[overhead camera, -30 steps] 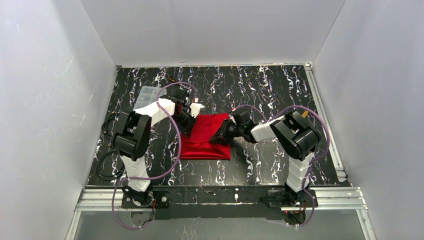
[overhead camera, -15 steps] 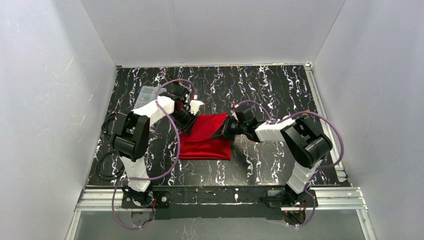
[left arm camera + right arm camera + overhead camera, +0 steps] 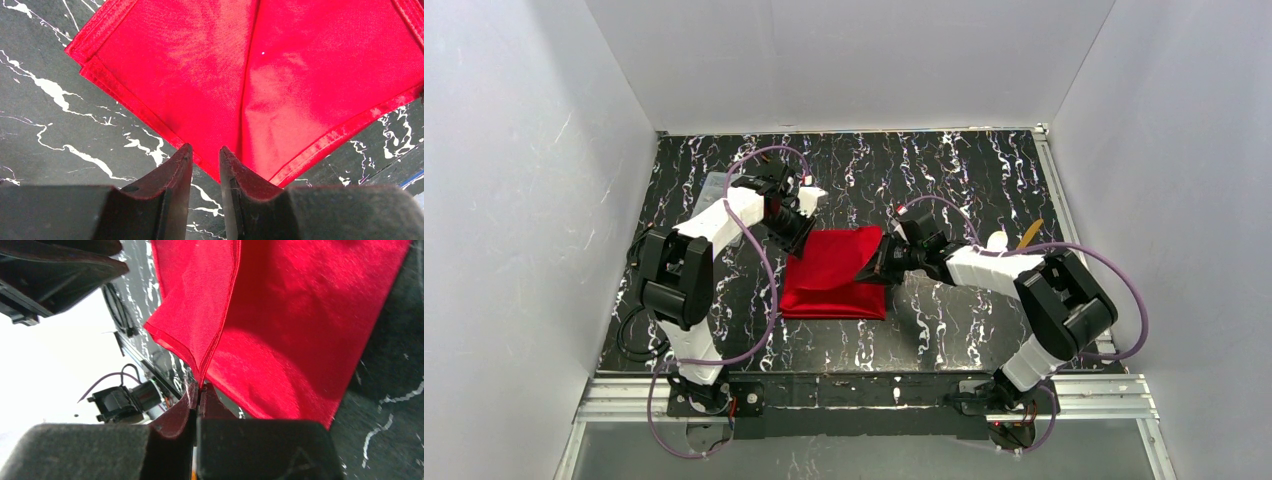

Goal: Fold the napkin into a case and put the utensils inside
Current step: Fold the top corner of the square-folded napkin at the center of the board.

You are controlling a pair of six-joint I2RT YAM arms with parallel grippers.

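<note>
Napkin (image 3: 829, 282) on table (image 3: 964, 170) between left pincer (image 3: 794, 230) and right pincer (image 3: 886, 263).

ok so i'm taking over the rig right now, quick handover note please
Left gripper: slightly open at a corner of the napkin, holding nothing.
Right gripper: shut on a lifted napkin edge.
Napkin: partly folded, not yet a case.
Utensils: white spoon and yellow-gold piece lie to its right, outside the cloth.
Left to do: finish the fold, put both inside.

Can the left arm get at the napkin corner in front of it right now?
Probably yes: the left gripper hangs open right over that corner of the napkin, with nothing between them. The right gripper pinches the other side.
</note>
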